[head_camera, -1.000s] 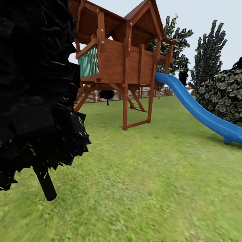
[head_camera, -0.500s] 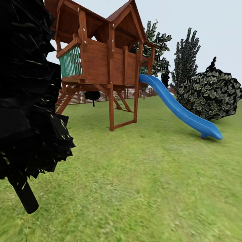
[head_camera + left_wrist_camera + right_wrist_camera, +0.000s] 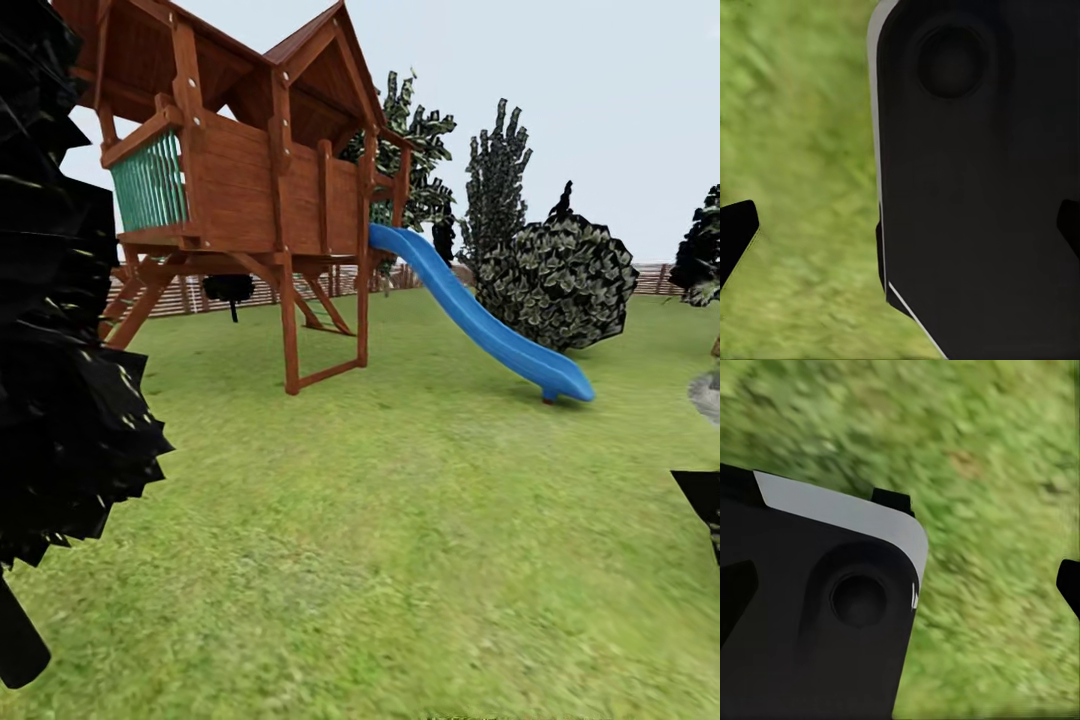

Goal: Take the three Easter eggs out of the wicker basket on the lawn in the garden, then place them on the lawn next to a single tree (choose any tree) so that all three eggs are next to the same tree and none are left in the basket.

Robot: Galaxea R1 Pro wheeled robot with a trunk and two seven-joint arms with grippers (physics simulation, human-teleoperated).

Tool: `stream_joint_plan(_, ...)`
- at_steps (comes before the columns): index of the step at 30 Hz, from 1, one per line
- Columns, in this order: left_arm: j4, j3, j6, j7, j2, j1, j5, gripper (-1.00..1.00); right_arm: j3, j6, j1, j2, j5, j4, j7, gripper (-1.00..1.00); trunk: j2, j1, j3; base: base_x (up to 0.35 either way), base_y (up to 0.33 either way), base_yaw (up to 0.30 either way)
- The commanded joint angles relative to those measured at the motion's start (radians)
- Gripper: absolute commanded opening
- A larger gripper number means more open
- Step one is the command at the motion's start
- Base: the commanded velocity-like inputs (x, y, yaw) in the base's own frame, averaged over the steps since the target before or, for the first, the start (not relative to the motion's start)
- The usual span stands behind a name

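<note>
I am out on the lawn [image 3: 430, 520], looking at a wooden playhouse [image 3: 240, 180] with a blue slide [image 3: 480, 325]. A dark spiky tree [image 3: 60, 380] stands close on my left side. I see no basket and no eggs here, so I think I must go find them. My wrist views show grass and black robot parts, and my hands are wide open. If I roll on carelessly, I could bump that dark tree.

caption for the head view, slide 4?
Robot crossing the lawn: wooden play tower with blue slide, dark conifer close at left, fence behind.
</note>
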Motion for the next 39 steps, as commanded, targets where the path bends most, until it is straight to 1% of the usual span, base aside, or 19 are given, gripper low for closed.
stream_joint_plan(1, 0.0, -0.002, -0.002, 0.001, 0.0, 0.0, -0.001, 1.0, 0.004, -0.007, -0.002, 0.0, 0.003, 0.005, 0.0, 1.0, 0.0, 0.0, 0.0, 0.0, 0.0, -0.285)
stream_joint_plan(8, 0.0, -0.002, -0.002, 0.001, -0.001, 0.0, -0.001, 1.0, 0.004, -0.006, -0.002, 0.0, 0.002, 0.004, 0.0, 1.0, 0.0, 0.0, 0.004, 0.006, 0.0, -0.285)
stream_joint_plan(11, 0.0, -0.002, -0.001, 0.001, -0.001, 0.0, 0.0, 1.0, 0.003, -0.004, -0.001, -0.001, 0.0, 0.004, 0.0, 1.0, 0.0, 0.0, 0.005, 0.182, 0.0, -0.189)
stream_joint_plan(21, 0.0, -0.002, 0.001, 0.001, -0.001, 0.0, 0.002, 1.0, 0.003, -0.002, -0.002, -0.002, 0.0, 0.004, 0.0, 1.0, 0.0, 0.0, 0.005, 0.317, 0.0, -0.029)
stream_joint_plan(33, 0.0, -0.002, 0.001, 0.001, -0.001, 0.0, 0.002, 1.0, 0.002, -0.002, -0.002, -0.002, 0.0, 0.004, 0.0, 1.0, 0.0, 0.0, 0.005, 0.328, 0.0, -0.259)
stream_joint_plan(39, 0.0, -0.002, 0.001, 0.001, -0.002, 0.0, 0.002, 1.0, 0.002, -0.001, -0.002, -0.002, 0.0, 0.004, 0.0, 1.0, 0.0, 0.0, 0.005, 0.328, 0.0, -0.057)
